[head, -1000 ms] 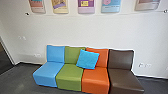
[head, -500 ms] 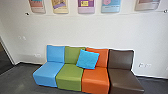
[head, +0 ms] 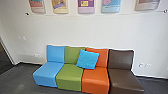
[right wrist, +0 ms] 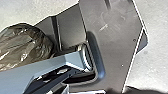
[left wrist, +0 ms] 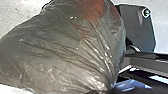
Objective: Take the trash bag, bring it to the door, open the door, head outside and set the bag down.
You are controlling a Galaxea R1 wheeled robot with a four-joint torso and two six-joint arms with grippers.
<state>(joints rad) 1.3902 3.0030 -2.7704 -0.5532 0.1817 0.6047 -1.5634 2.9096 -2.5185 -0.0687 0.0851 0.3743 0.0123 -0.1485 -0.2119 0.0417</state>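
"How did the pincers stand?"

"I couldn't tell, for the left gripper or the right gripper, whether they were apart, together or clamped on anything."

"And the trash bag (left wrist: 62, 47)?"

"Large in the left wrist view, its creases running to a gathered end (left wrist: 98, 87), with the robot's dark plate (left wrist: 141, 28) close by. A reddish patch (left wrist: 92, 10) showed on the film. The right wrist view had a rounded part of the bag too, beside the robot's grey body."

"What stood in the way?"

"Straight ahead, a row of four seats, joined side by side along the wall (head: 100, 30): from the left, blue (head: 48, 73), green (head: 70, 76), orange (head: 96, 80), dark brown (head: 125, 80). A bright blue cushion (head: 87, 59) leaned askew where green met orange."

"Anything around them?"

"Dark grey floor (head: 18, 83) in front and to both sides. Five posters (head: 86, 6) hung above, their tops cut off. Sockets (head: 145, 65) sat low on the wall. At the far left was something dark (head: 4, 60) beyond a pale edge, door or opening, I couldn't tell."
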